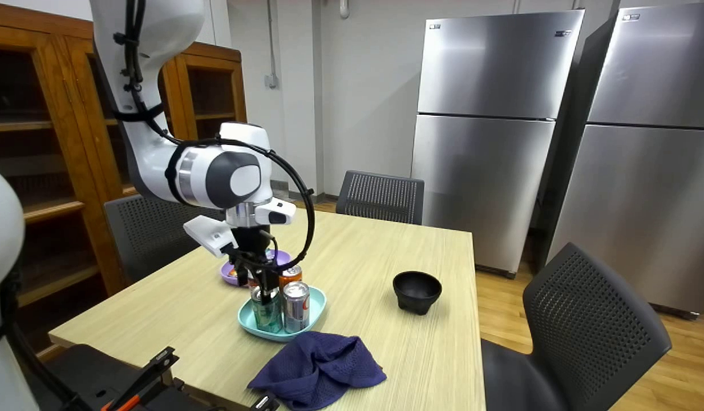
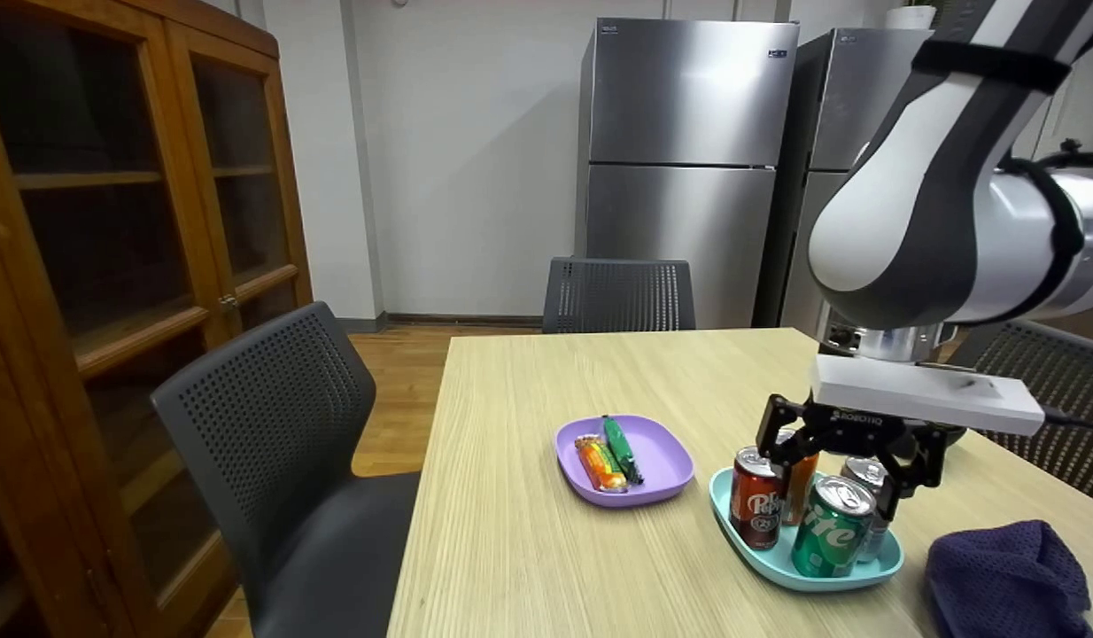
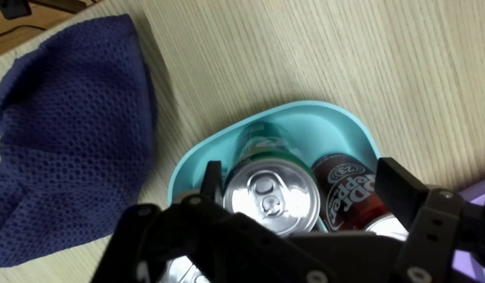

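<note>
1. Black claw (image 3: 300,173) is spread wide over a light-blue tray (image 3: 325,127).
2. Green Sprite can (image 3: 272,196) stands in the tray, between the claw's sides.
3. Red Dr Pepper can (image 3: 346,192) stands beside it.
4. Dark blue cloth (image 3: 77,137) lies nearby.

Pretty sure I'm in a break room or shared kitchen; office or lab, I honestly can't tell. There's a tall steel fridge (image 1: 486,177) with a second fridge (image 1: 643,211) beside it, dark office chairs (image 1: 594,325) with perforated backs around a pale wood-grain bench (image 1: 363,257), plus soda cans (image 2: 832,532) in a turquoise tray (image 1: 318,305) on top. The glass-doored wooden cabinet (image 2: 139,338) feels homey; the robot arm (image 1: 198,174) and the bare conduit (image 1: 271,45) running up the wall (image 1: 363,97), way less so.
</note>
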